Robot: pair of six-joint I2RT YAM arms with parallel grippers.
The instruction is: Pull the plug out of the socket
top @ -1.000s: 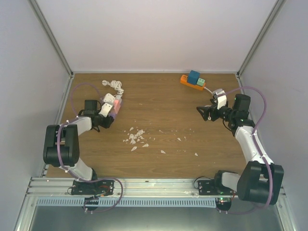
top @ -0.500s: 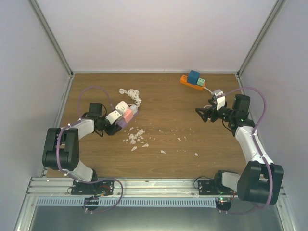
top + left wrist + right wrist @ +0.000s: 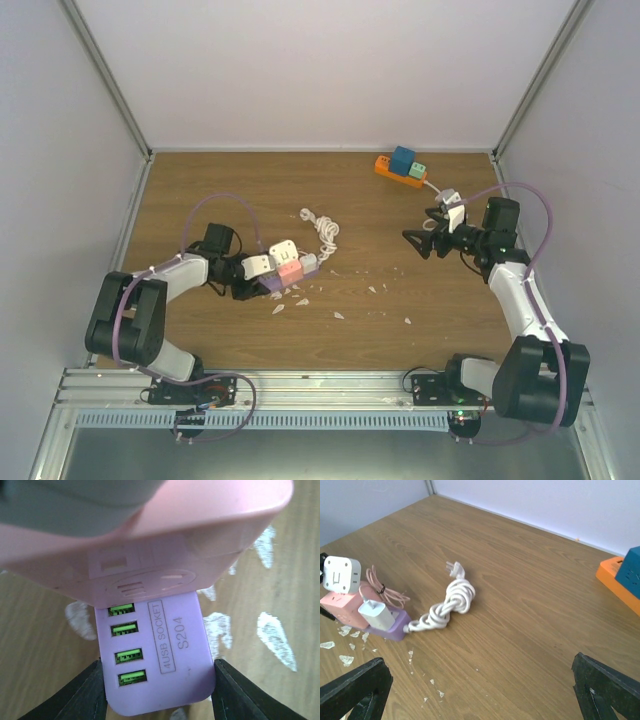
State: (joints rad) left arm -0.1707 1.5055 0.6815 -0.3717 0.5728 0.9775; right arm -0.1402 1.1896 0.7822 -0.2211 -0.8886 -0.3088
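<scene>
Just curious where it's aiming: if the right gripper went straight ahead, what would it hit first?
Probably the coiled white cable, ahead of the purple power strip. The right gripper is open, well above the table, so it might pass above.

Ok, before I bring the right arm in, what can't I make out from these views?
- Left wrist: the pink adapter, blurred and close, hides where it plugs into the purple socket strip.
- Top: the left end effector and its contact with the strip are too small to judge.
- Right wrist: the orange strip is cut off by the right edge.
</scene>
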